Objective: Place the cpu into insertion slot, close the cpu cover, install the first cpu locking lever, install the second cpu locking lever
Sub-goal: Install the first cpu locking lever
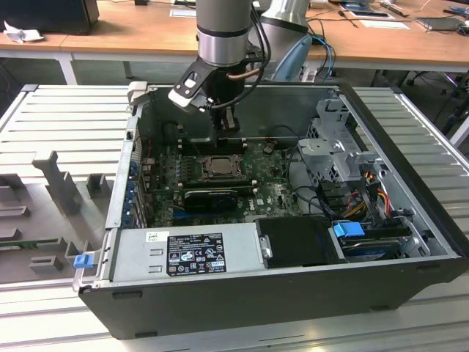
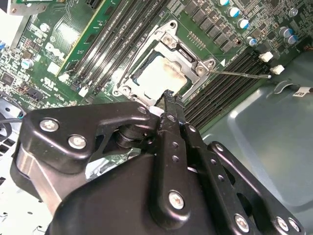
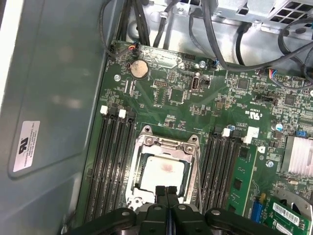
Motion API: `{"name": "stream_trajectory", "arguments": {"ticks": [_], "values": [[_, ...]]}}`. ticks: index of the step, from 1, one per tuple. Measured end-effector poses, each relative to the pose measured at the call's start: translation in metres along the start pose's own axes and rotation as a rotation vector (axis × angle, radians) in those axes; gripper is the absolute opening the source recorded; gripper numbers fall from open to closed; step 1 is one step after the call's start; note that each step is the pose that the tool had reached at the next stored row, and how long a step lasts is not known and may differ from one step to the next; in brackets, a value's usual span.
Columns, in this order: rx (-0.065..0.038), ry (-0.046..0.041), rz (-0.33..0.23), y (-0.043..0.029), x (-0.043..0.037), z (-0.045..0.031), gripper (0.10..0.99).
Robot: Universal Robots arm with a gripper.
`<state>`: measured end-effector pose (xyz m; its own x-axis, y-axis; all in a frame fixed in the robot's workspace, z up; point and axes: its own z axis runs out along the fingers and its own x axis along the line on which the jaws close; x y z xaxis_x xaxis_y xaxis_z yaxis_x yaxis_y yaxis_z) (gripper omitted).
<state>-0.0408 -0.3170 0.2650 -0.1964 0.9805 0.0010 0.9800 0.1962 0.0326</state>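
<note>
The cpu (image 3: 164,170) is lying flat in the insertion slot (image 3: 139,169), framed by the cpu cover (image 3: 166,143). You are probably handling a light, stiff, fragile chip, best gripped by its edges. Your end effector (image 3: 166,195) is hovering at its edge, fingers pressed together, holding nothing.

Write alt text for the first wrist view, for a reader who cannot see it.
The shut claw hangs at one edge of the cpu, which lies flat inside the window of the metal cpu cover. Long black memory slots flank it on both sides, on a green circuit board.
</note>
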Motion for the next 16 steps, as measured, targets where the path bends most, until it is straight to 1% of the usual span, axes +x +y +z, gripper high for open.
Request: {"name": "stream_trajectory", "arguments": {"ticks": [1,5,6,7,9,11,13,15,16], "values": [[0.0,0.0,-0.002,0.0,0.0,-0.0005,0.106],[0.0,0.0003,-0.009,0.0002,0.0,-0.0063,0.106],[0.0,0.0003,-0.01,0.0003,0.0,-0.0086,0.106],[0.0,0.0004,-0.014,0.0004,0.0,-0.0129,0.106],[0.0,0.0012,-0.033,0.0005,0.0001,-0.0131,0.106],[0.0,0.0033,-0.106,0.0004,0.0,-0.0132,0.106],[0.0,0.0047,-0.149,0.0004,0.0,-0.0131,0.106],[0.0,0.0068,-0.214,0.0004,0.0,-0.0131,0.106],[0.0,0.0077,-0.236,0.0004,0.0,-0.013,0.106]]}}
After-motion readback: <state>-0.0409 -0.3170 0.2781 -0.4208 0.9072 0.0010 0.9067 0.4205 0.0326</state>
